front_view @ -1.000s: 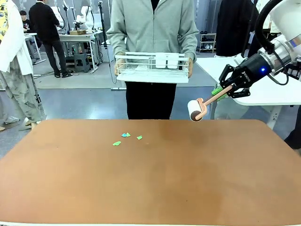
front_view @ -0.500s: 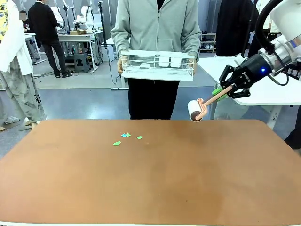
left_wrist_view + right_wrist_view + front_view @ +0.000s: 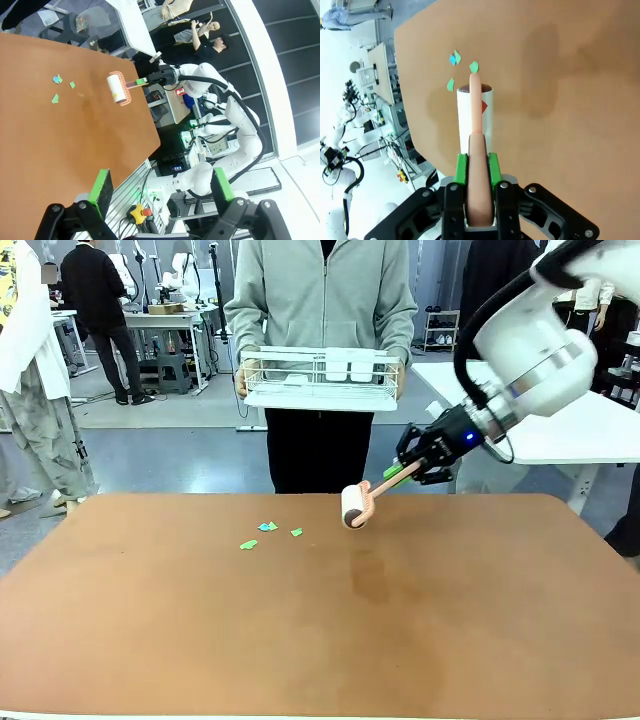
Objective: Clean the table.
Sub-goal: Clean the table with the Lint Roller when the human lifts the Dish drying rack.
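Right hand [image 3: 408,468] clamped on lint roller [image 3: 354,508] handle, roller head low over worktop [image 3: 320,640], near green scraps [image 3: 268,530]. Left hand [image 3: 162,184] wide, holding nothing.

So the right arm [image 3: 530,340] is fat, rounded white shells, with a silver ring [image 3: 525,390] just behind the right gripper [image 3: 400,472] and a black cable [image 3: 461,355] curving off further back from it. The gripper itself is all black, with a tiny blue light [image 3: 467,437] on its body. Up close, its fingers [image 3: 451,200] are black linkage bars with round silver screws [image 3: 501,185] at the joints and bright green pads [image 3: 462,167] at the tips. Left gripper [image 3: 162,184] is the same deal: black bars, shiny screws, chunky green pads.
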`<state>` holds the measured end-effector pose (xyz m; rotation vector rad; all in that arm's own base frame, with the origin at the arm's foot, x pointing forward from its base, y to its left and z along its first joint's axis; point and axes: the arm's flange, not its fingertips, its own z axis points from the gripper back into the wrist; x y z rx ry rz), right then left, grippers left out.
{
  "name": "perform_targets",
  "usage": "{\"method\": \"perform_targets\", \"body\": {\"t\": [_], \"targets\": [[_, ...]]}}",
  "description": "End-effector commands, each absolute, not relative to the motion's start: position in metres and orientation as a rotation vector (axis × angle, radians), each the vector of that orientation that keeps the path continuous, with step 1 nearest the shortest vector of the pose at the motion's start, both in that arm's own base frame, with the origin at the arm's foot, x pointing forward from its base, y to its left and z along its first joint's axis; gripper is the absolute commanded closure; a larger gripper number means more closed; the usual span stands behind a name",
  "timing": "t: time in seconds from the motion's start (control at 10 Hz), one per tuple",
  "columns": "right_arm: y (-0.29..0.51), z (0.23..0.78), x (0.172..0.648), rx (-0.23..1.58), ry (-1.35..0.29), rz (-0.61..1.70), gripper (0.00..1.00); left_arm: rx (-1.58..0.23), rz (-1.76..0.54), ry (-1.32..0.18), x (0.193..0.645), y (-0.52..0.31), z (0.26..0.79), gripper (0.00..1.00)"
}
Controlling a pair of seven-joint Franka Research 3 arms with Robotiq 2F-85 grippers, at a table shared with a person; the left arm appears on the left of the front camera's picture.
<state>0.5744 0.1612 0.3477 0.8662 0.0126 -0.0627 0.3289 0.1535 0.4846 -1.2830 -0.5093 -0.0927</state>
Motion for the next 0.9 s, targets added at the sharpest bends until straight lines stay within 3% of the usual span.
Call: {"method": "perform_targets", "body": {"t": [0.0,0.3,0.8], "targets": [[0.177,0.339,0.585,0.887,-0.072,-0.077,0.79,-1.306,-0.104,-0.528,0.327,0.154,0.487,0.0],[0.197,0.325,0.59,0.881,-0.149,-0.089,0.79,-1.306,-0.104,-0.528,0.327,0.154,0.487,0.0],[0.218,0.293,0.61,0.862,-0.037,-0.094,0.79,-1.306,-0.104,-0.528,0.327,0.154,0.487,0.0]]}}
